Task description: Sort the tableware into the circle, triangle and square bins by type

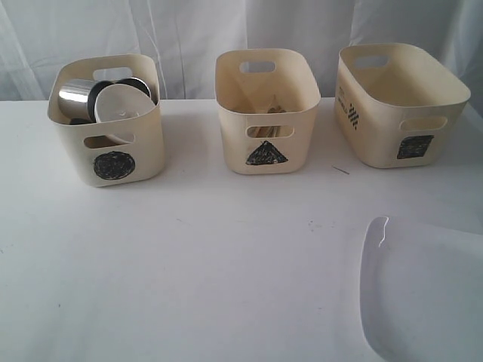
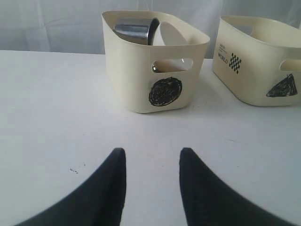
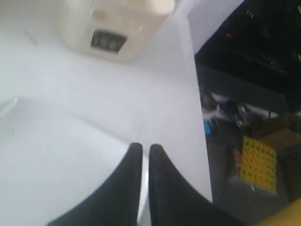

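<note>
Three cream bins stand in a row at the back of the table. The circle bin on the left holds a steel mug and a small white bowl. Wooden chopsticks show through the handle of the triangle bin. The wider square bin is at the right. The large white square plate fills the near right corner. My right gripper is shut and empty above the table. My left gripper is open and empty, facing the circle bin.
In the right wrist view the table's right edge drops to a dark floor with a yellow crate. The square bin lies beyond the plate. A white curtain hangs behind the bins. A thin dark mark lies by the square bin.
</note>
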